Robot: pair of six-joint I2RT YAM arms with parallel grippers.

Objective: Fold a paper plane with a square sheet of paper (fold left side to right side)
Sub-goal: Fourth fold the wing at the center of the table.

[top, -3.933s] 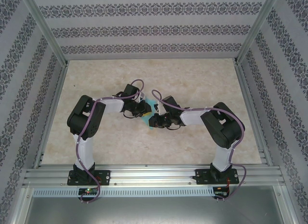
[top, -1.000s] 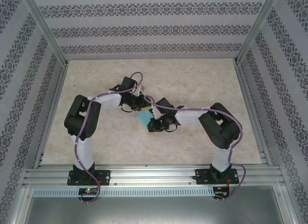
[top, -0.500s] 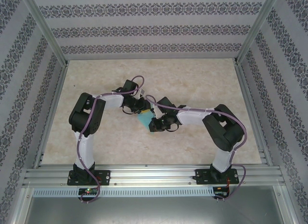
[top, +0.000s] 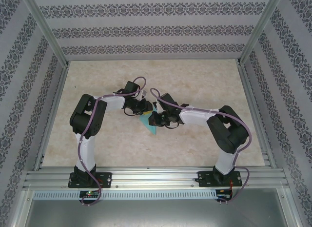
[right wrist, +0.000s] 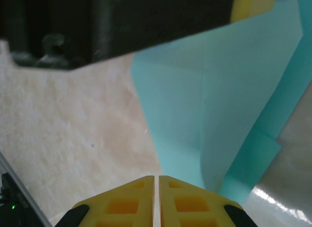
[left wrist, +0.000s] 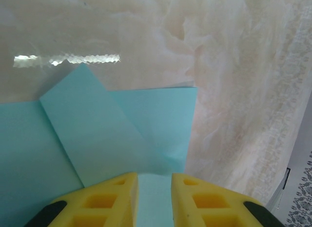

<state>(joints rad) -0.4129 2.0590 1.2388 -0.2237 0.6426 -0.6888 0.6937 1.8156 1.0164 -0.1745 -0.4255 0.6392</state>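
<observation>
Near the middle of the bench (top: 195, 80), between the two arms, lies the sheet of paper (top: 148, 124), teal and already partly folded. From the left wrist we see one flap (left wrist: 97, 124) laid slantwise over the flat layer, and a straight edge on the right against the pale surface.

Our left claw (left wrist: 154, 188) sits low over the near part of the sheet with its yellow fingers a little apart. Paper shows in the narrow gap. It does not look pinched, and we cannot tell whether the tips bear down on it. Our right claw (right wrist: 156, 185) has its fingers closed together and carries nothing. Its tips point at the sheet from the other side, just short of the nearest edge, with the dark body of the left claw above the paper in that view.

We judge the step in hand to be setting a crease, with one claw as an anchor and the closed one as a pressing tool. To do it well, we would have the left claw hold steady so the thin sheet cannot slide on the smooth bench. Then we would bring the closed right tips down onto the fold line and draw them along it lightly, working away from the anchored end. Too much push would drag or buckle the paper. Checking that the edges meet before pressing hard matters most.
</observation>
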